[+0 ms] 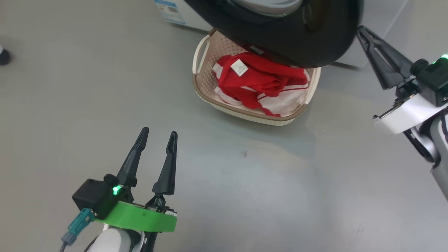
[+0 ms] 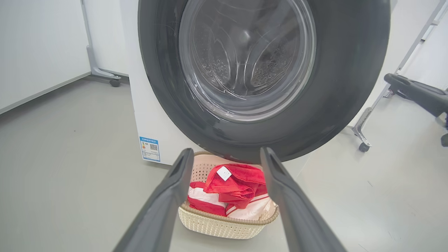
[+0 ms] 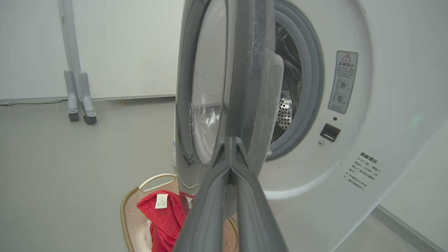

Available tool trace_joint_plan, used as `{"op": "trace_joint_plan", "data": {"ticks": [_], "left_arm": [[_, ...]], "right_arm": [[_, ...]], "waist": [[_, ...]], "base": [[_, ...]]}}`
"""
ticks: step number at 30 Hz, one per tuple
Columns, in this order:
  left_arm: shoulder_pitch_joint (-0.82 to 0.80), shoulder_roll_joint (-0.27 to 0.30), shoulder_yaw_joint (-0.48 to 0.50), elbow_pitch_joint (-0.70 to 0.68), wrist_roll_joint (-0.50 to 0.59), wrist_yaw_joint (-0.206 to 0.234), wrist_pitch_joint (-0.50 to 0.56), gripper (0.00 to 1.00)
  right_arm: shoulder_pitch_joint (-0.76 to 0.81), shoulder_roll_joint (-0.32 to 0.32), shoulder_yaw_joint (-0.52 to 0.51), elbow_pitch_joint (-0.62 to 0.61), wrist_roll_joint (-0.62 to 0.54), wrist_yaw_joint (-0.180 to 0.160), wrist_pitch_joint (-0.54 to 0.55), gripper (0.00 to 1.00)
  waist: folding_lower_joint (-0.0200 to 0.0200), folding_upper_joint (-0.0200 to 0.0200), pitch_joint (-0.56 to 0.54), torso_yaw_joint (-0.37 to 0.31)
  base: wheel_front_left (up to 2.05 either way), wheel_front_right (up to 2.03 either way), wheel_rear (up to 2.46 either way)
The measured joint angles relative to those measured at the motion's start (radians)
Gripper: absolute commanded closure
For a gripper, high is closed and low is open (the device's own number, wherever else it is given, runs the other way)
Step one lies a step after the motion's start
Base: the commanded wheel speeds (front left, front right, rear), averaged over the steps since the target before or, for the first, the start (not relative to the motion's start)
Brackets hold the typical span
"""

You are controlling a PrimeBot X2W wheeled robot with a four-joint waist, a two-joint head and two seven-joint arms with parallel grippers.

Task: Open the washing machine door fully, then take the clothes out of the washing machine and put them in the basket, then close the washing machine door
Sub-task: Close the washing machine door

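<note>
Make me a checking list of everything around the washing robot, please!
Surface: grey floor, smooth.
Job's things: washing machine door partly open above the basket; red clothes lie in the basket; washing machine white.
Clutter: dark shape at the head view's left edge, unclear.
Claws: left claw open, holding nothing; right claw shut, tip by the door's rim.
Cables: teal plug on a grey cable at the left wrist.
Surroundings: white walls, wheeled stand.

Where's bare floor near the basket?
Free: floor left of the basket, and between it and the left end effector. Crowded: its far side, under the washing machine door, right end effector at the door's edge.
</note>
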Motion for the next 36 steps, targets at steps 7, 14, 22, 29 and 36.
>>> {"op": "trace_joint_plan", "data": {"ticks": [7, 14, 22, 29, 36], "left_arm": [[-0.017, -0.002, 0.004, -0.008, -0.042, 0.0, 0.0, 0.0], [-0.019, -0.003, 0.012, -0.011, -0.047, 0.0, 0.0, 0.0], [-0.043, -0.006, -0.006, -0.022, -0.061, 0.0, 0.0, 0.0], [-0.051, -0.008, -0.01, -0.031, -0.068, 0.0, 0.0, 0.0], [-0.067, -0.009, -0.029, -0.04, -0.09, 0.0, 0.0, 0.0]], "right_arm": [[-0.064, -0.027, 0.035, 0.033, 0.031, 0.0, 0.001, 1.0], [-0.115, -0.038, 0.058, 0.066, 0.053, 0.002, 0.0, 1.0], [-0.187, -0.071, 0.053, 0.091, 0.081, 0.009, 0.0, 1.0], [-0.248, -0.091, 0.03, 0.115, 0.096, 0.009, 0.0, 1.0], [-0.325, -0.119, 0.008, 0.138, 0.103, 0.009, 0.003, 1.0]], "waist": [[0.0, 0.0, 0.051, 0.064], [0.0, 0.0, 0.083, 0.093], [0.0, 0.0, 0.12, 0.098], [0.0, 0.0, 0.154, 0.103], [0.0, 0.0, 0.195, 0.109]], "base": [[0.0, 0.0, 0.0], [0.0, 0.0, 0.0], [0.0, 0.0, 0.0], [0.0, 0.0, 0.0], [0.0, 0.0, 0.0]]}}
